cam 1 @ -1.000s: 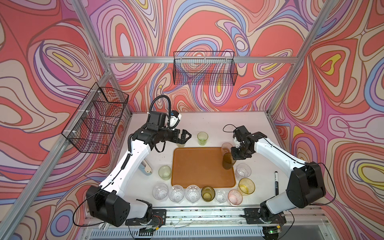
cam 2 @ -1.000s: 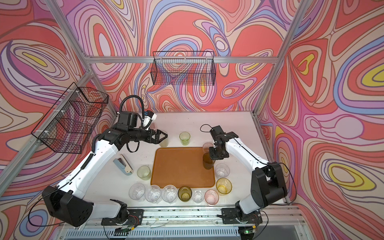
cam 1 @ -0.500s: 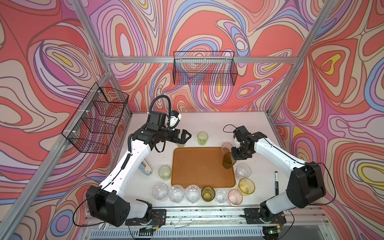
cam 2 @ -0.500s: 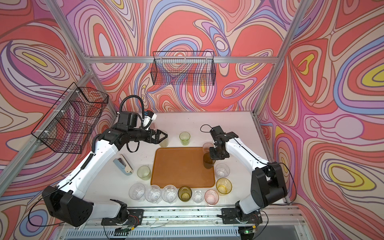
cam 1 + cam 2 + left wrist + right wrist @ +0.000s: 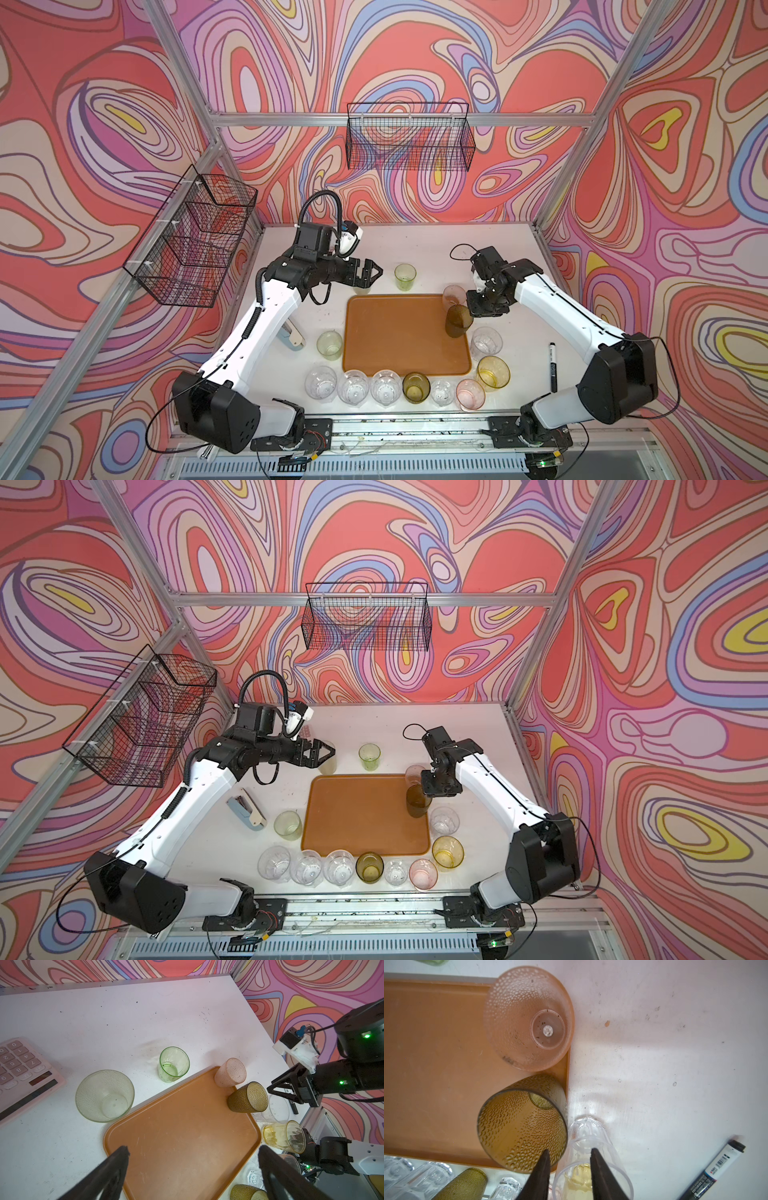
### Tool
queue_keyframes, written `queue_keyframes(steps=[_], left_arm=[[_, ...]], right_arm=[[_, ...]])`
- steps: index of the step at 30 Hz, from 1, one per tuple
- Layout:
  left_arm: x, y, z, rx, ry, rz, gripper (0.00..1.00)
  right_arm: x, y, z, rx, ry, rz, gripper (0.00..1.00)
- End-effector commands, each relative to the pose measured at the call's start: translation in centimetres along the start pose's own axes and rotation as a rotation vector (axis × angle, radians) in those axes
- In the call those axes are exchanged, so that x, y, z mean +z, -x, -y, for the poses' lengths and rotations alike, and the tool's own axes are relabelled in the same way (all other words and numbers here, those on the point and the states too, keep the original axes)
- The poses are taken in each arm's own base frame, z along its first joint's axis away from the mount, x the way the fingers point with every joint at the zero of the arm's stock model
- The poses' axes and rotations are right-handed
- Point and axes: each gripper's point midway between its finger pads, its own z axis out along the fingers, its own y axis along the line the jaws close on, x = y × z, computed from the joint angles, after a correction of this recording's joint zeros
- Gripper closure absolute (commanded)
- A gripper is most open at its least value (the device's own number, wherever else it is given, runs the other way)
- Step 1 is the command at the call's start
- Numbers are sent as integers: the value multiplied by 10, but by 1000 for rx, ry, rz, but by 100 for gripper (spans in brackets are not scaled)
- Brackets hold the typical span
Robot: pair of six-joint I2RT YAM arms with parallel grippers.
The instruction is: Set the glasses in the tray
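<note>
Both top views are bright and evenly lit from overhead, sharp across the scene, with straight frame bars bowing slightly toward the edges. Shadows on the white worktop are soft and short. The left wrist view is crisp, though its own dark fingers blur up close. In the right wrist view a pale glare band crosses the worktop, and the near fingertips are out of focus.
</note>
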Motion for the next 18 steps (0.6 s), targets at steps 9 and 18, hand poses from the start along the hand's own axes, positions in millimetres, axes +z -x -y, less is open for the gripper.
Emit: queue_keyframes(steps=[9,18], left_arm=[[-6,4,6,26,-11,9,0],[-6,4,5,28,-4,13,0]], right_arm=[[-29,-35,11,32,-28,-64,61],[-31,-45,0,37,50,-69,60]])
